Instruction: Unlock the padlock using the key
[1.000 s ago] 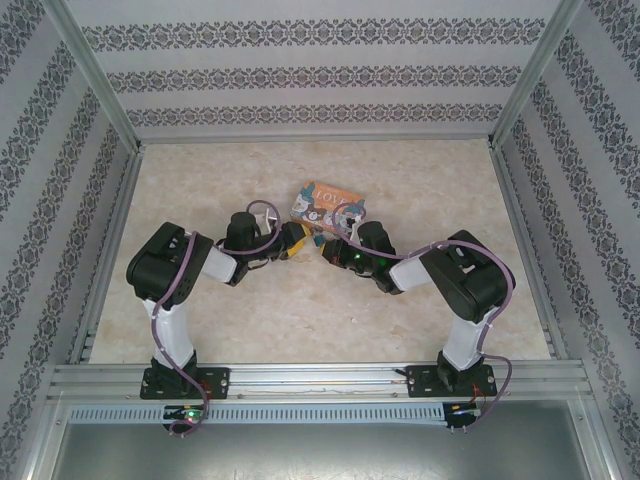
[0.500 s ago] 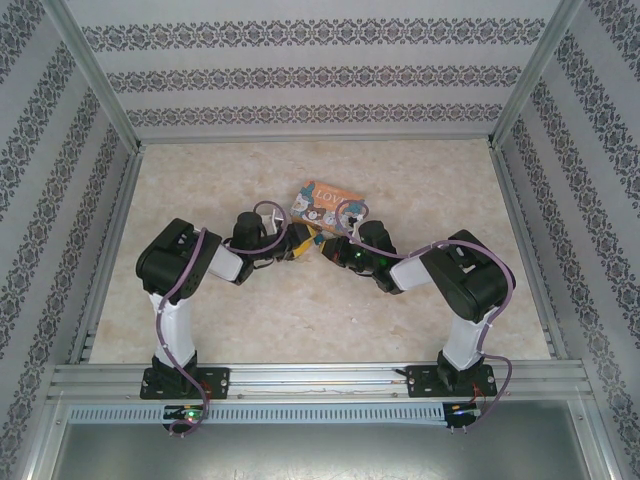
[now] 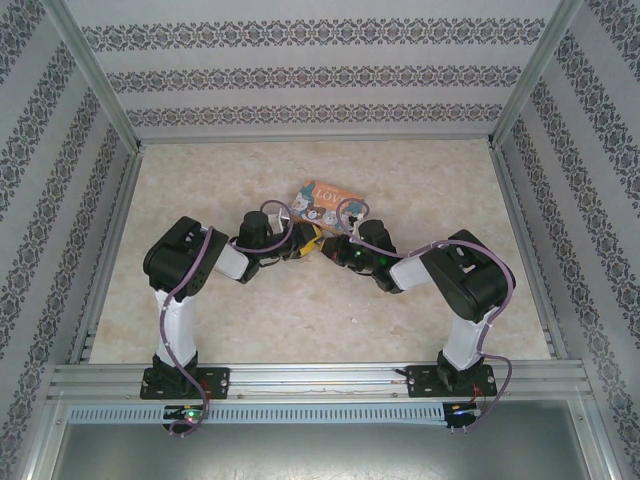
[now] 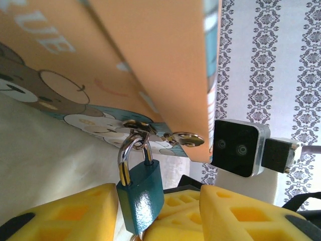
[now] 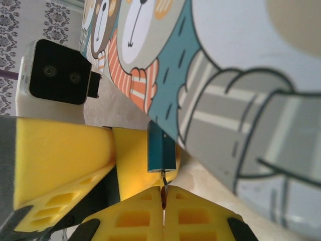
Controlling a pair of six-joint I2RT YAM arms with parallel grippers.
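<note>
Patterned walls behind; the padlock (image 4: pixel 142 198) hangs from the tin (image 4: pixel 150 60), between the parted jaws of the left gripper (image 4: pixel 150 211). I think the right gripper (image 5: pixel 163 201), clamped on the key (image 5: pixel 163 182) just under it, should push straight and gently.

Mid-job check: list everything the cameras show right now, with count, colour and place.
padlock: one, teal body with silver shackle, hanging from the tin's clasp between the two tools
key: one, dark, thin, its tip at the padlock's underside
tin: one, orange rim with bear picture, on the table just beyond the tools
clasp: one, brassy, on the tin's edge
table: one, beige marbled, under everything
walls: three, white with grey patterned bands, at left, back and right
left arm: one, black and white, base at the near edge
right arm: one, black and white, base at the near edge
left tool: one, yellow fingers, open, either side of the padlock
right tool: one, yellow fingers, shut on the key
</note>
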